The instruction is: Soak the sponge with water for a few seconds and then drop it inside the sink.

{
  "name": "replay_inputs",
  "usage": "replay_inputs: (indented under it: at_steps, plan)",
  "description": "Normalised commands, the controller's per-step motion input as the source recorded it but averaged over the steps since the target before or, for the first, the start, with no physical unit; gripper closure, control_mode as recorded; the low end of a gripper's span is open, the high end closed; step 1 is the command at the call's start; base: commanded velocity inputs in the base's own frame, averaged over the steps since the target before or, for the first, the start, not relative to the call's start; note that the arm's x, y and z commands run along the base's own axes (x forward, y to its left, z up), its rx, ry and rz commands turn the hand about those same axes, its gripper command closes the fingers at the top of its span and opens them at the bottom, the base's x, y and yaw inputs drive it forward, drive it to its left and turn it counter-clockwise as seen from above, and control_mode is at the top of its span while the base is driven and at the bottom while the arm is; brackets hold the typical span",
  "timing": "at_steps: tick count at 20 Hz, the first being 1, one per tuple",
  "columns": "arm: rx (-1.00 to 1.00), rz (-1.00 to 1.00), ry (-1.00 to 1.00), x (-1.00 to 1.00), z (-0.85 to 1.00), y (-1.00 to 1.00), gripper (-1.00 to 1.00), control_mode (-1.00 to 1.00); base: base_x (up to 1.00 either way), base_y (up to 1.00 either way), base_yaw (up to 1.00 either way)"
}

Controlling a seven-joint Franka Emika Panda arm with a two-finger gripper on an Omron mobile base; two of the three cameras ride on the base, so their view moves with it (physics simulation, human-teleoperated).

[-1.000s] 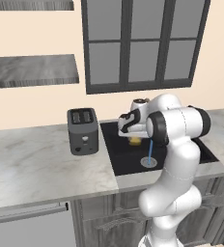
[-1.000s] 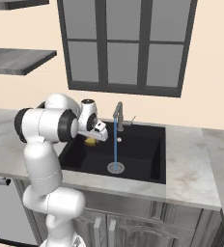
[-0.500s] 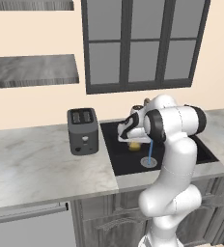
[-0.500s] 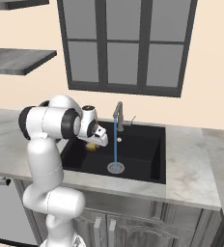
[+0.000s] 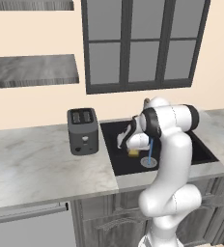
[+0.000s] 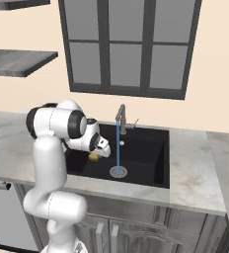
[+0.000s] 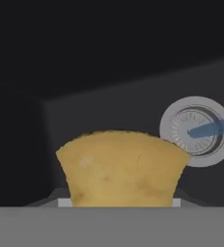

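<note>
Sponge (image 7: 121,166) sits clamped between the closed jaws of the gripper (image 5: 132,150), about level with the sink's rim and beside the water (image 6: 118,148), so it may miss soaking if released here.

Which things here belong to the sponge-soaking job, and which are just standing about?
Job:
- sponge, gripped in the shut pincer above the basin
- water, running beside the sponge, not onto it
- sink with drain and faucet

Standing about:
- toaster on the counter
- window
- wall shelf
</note>
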Motion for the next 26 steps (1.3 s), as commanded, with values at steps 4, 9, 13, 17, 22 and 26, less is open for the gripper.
replay_inputs:
  at_steps: [4, 9, 13, 17, 22, 26]
  plan:
    - [0.00, 0.00, -0.03, 0.01, -0.34, 0.02, 1.00, -1.00, 0.00, 0.00, 0.00]
    - [0.00, 0.00, 0.00, 0.00, -0.28, 0.00, 1.00, -1.00, 0.00, 0.00, 0.00]
    - [0.00, 0.00, -0.01, 0.00, -0.34, 0.00, 1.00, -1.00, 0.00, 0.00, 0.00]
    - [0.00, 0.00, -0.01, 0.04, -0.35, 0.00, 1.00, -1.00, 0.00, 0.00, 0.00]
    - [0.00, 0.00, 0.00, 0.01, -0.10, 0.06, 1.00, -1.00, 0.00, 0.00, 0.00]
    - [0.00, 0.00, 0.00, 0.00, 0.00, 0.00, 1.00, -1.00, 0.00, 0.00, 0.00]
